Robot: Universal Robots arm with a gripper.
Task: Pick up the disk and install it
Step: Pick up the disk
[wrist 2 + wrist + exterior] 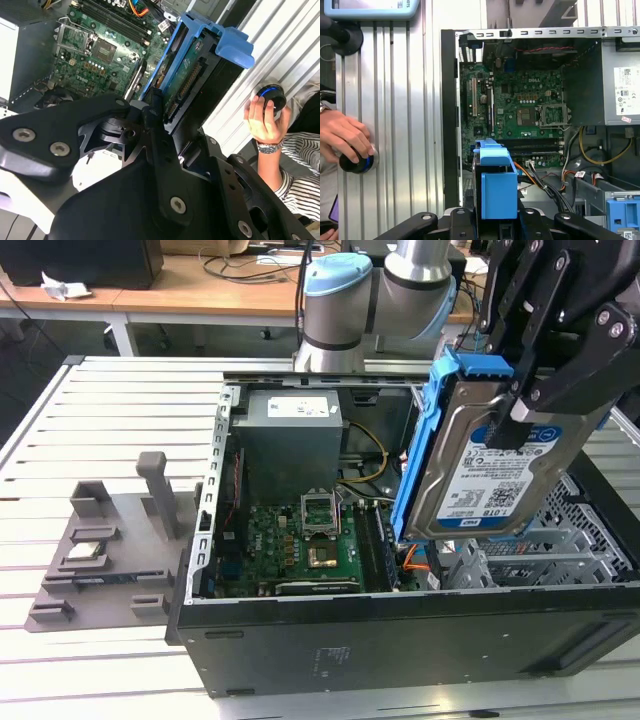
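Observation:
The disk (480,475), a silver hard drive with a white-and-blue label and a blue rail frame, hangs tilted on edge over the open computer case (400,630), on the exterior view's right. My gripper (528,405) is shut on its upper part, one black finger lying across the label. In the second wrist view the disk (200,80) shows its connector edge, clamped between the black fingers (152,112). In the first wrist view the disk's blue frame (497,190) points down toward the case interior.
Inside the case lie the motherboard (300,540), a grey power supply (290,435), cables and a metal drive cage (540,550). A grey fixture (110,550) carrying a small chip (88,550) sits beside the case. A person's hand (345,135) rests on a round knob (355,162).

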